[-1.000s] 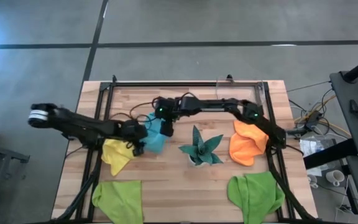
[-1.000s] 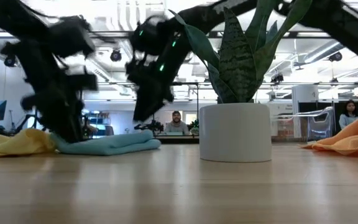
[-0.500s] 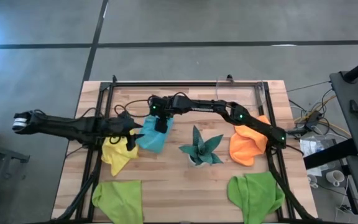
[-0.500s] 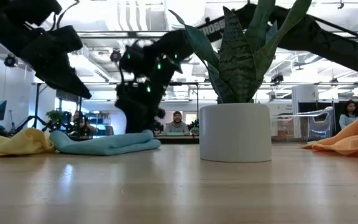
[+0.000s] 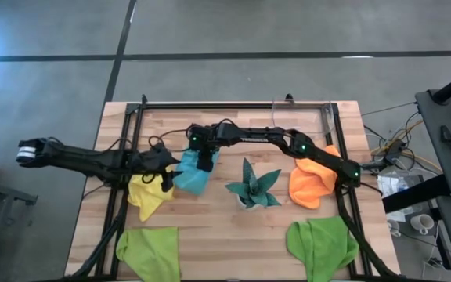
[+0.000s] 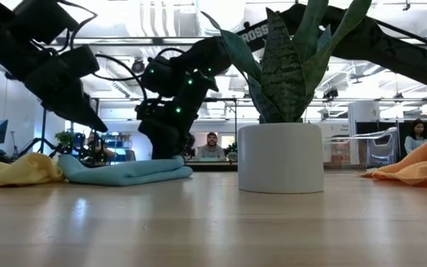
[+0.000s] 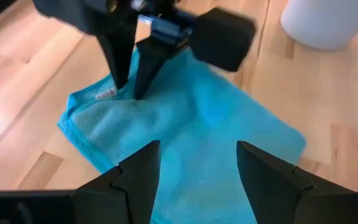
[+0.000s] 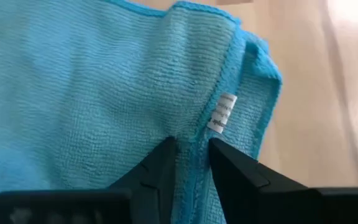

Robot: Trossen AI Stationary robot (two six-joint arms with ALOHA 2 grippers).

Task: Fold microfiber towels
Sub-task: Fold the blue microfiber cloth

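One soft, light blue towel (image 5: 192,174) lies limp; right end effector (image 8: 190,163) is closing over its hem near the tag, left end effector (image 7: 197,163) apart at nine o'clock.

A dark teal spiky-leaved plant (image 5: 251,185) stands in a white cylindrical pot (image 6: 281,157) just right of centre in the high view, on the pale wooden slatted table (image 5: 233,235), which is edged by a black metal frame (image 5: 233,105). In the low view the plant's tall green leaves (image 6: 284,63) rise to the top of the frame, and a person (image 6: 211,146) sits far behind at centre, another person (image 6: 416,136) at the far right. Loose cables (image 5: 390,149) and a white cup (image 5: 423,225) lie right of the table.
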